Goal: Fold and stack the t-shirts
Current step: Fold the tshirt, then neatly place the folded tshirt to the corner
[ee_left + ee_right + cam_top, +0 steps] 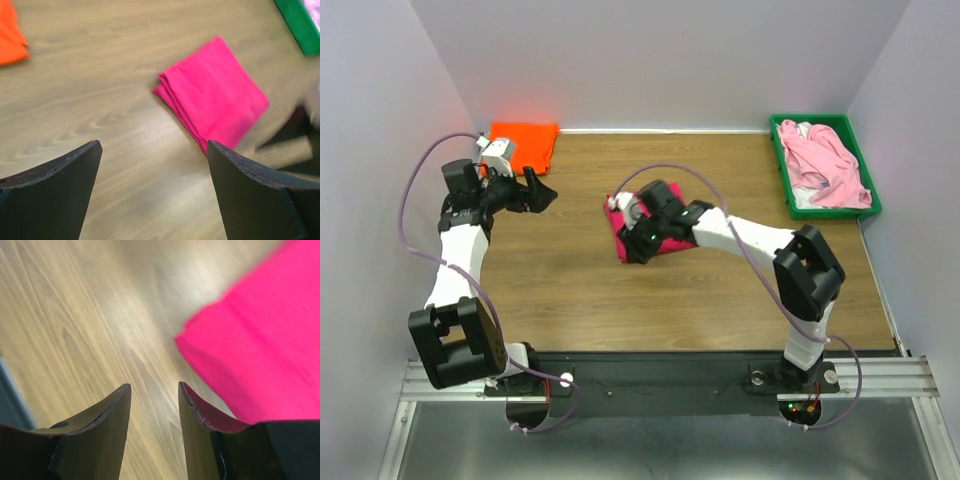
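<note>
A folded crimson-magenta cloth t-shirt (618, 232) lies in the middle of the brown wooden table (570, 280). The right pincer (632, 250) hovers at its lower left corner, jaws partly apart and holding nothing. The left pincer (542, 192), at the left, stands wide open and empty. A bright orange t-shirt (523, 140) lies at the upper left. A pale pink t-shirt (825, 165) is in the green plastic tray (782, 175), upper right.
</note>
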